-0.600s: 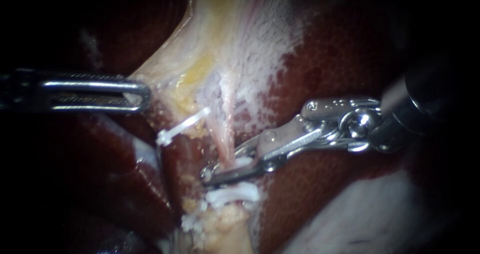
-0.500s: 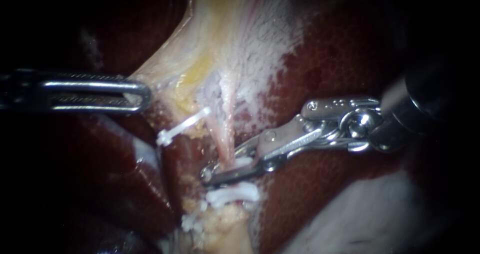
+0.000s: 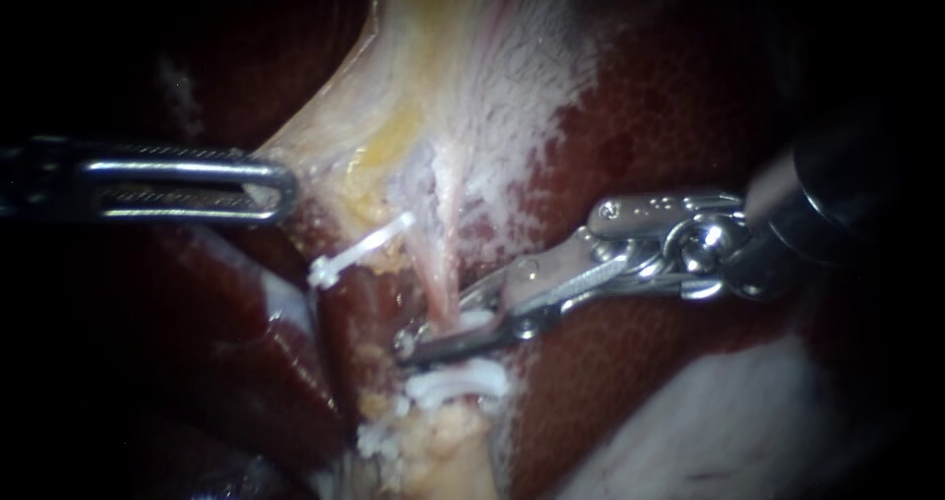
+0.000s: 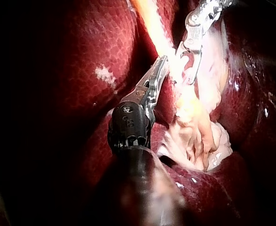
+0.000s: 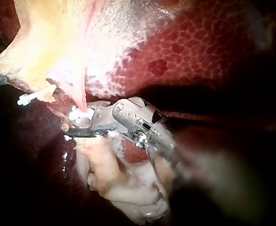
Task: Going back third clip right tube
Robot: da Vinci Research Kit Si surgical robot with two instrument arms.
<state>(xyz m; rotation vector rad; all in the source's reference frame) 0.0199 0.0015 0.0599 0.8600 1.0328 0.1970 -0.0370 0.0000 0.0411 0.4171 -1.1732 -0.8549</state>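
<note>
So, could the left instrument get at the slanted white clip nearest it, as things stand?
Probably yes: the clip lies just below and ahead of the left instrument, with nothing between them. Its tip sits at the pale tissue, though.

left instrument (image 3: 281,190): bright polished metal; jaws ridged with fine teeth; housing behind them black, semi-matt
right instrument (image 3: 421,335): shiny steel, smooth flat links with round rivets; shaft dark and dull
clips (image 3: 453,384): white plastic, smooth, faint sheen
tube (image 3: 440,279): pink tissue, slick and wet
gallbladder (image 3: 413,87): pale yellow-pink tissue, moist, soft sheen, thin fibrous strands over it
liver (image 3: 669,116): dark red, wet, glossy, finely mottled
crumbs (image 3: 438,431): yellow tissue, grainy and rough
</note>
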